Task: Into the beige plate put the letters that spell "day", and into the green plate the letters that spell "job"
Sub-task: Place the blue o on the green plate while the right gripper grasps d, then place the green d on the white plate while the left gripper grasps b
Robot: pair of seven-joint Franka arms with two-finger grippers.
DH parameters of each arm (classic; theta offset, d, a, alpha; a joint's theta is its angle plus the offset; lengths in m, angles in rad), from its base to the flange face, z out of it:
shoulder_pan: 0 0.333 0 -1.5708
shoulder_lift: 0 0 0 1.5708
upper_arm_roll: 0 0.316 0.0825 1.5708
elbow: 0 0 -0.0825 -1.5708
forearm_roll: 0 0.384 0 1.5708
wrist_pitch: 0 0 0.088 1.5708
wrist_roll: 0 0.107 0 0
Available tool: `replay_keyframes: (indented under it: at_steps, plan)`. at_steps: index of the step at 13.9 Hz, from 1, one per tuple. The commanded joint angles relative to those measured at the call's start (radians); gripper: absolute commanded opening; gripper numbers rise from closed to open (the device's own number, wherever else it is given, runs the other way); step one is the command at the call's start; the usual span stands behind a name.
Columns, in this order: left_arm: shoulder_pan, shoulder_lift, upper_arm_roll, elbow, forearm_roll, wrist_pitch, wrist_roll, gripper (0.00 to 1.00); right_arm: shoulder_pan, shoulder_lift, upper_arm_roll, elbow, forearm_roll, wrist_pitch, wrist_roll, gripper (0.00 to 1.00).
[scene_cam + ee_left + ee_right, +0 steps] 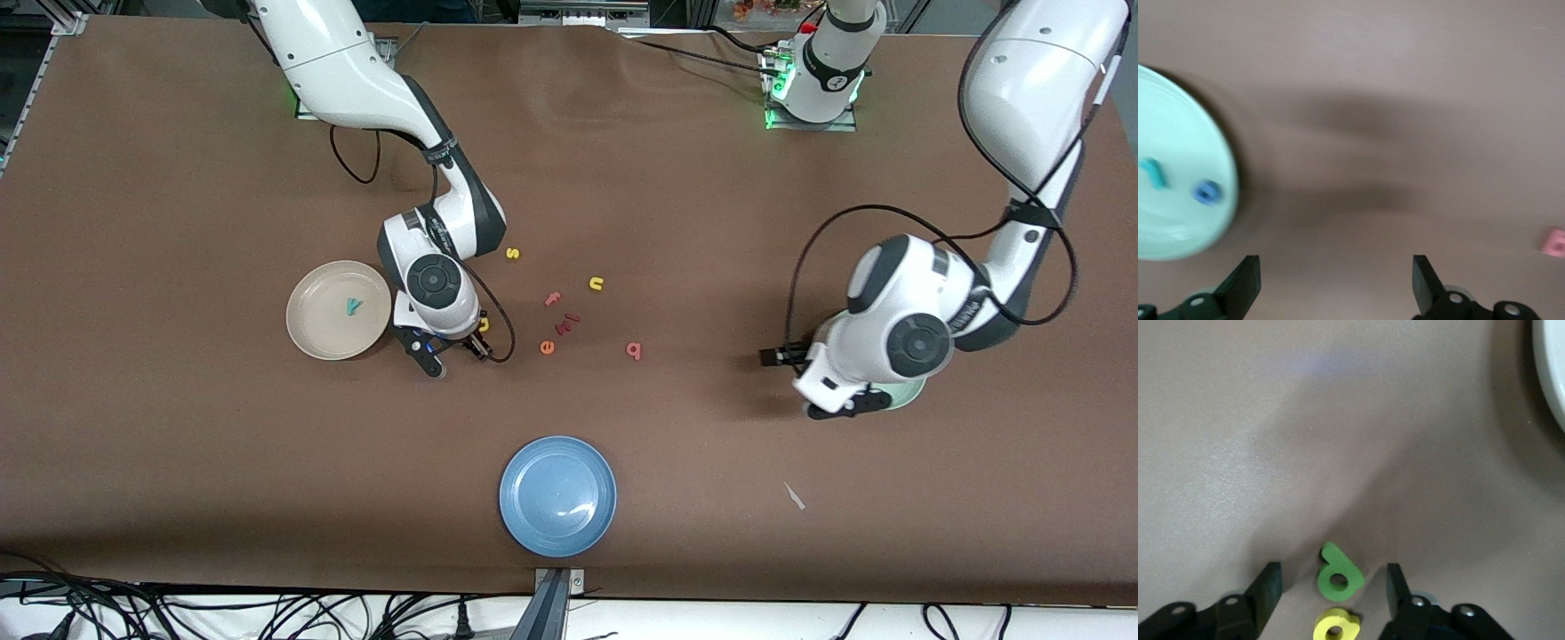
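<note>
Green d point(1337, 577) lies on the table point(711, 222) between the spread fingers of the right gripper point(1333, 587) — placed for a pinch, yellow a point(1335, 625) alongside. Left gripper point(1336, 283), spread and empty, hangs beside the green plate point(1178, 220) — j point(1153, 172) and o point(1207, 191) already inside, y point(354, 307) on the beige plate point(311, 333).

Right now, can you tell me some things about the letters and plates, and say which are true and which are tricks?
1. The teal y lies in the beige plate. True.
2. The blue ring o lies on the bare table. False: it lies in the green plate, beside the teal j.
3. The green d sits between the right gripper jaws, which stand open. True.
4. The blue plate holds the pinkish-red b. False: the pinkish-red b lies on the table; nothing shows in that plate.
5. The left gripper jaws pinch a letter. False: they stand open with nothing between them.
</note>
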Motion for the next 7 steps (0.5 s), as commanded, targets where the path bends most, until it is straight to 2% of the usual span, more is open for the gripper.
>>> replay_keyframes:
  at_steps: [1,3,4,5,7]
  plan:
    - [-0.084,0.004,0.007,0.036,0.009,0.005,-0.111,1.0,0.007,-0.002,0.0,-0.016,-0.015,-0.005,0.021,0.59]
    - [-0.128,0.008,0.007,0.074,0.009,0.007,-0.165,1.0,0.007,-0.002,0.0,-0.016,-0.013,-0.005,0.02,0.33]
    - [-0.159,0.014,0.01,0.086,0.009,0.024,-0.188,1.0,0.007,-0.003,-0.001,-0.016,-0.015,-0.007,0.018,0.26]
    - [-0.179,0.021,0.01,0.091,0.009,0.059,-0.226,1.0,0.007,-0.003,-0.002,-0.015,-0.015,-0.007,0.015,0.22]
    - [-0.219,0.047,0.013,0.091,0.012,0.14,-0.297,1.0,0.007,-0.017,-0.005,-0.013,-0.015,-0.008,0.0,0.21]
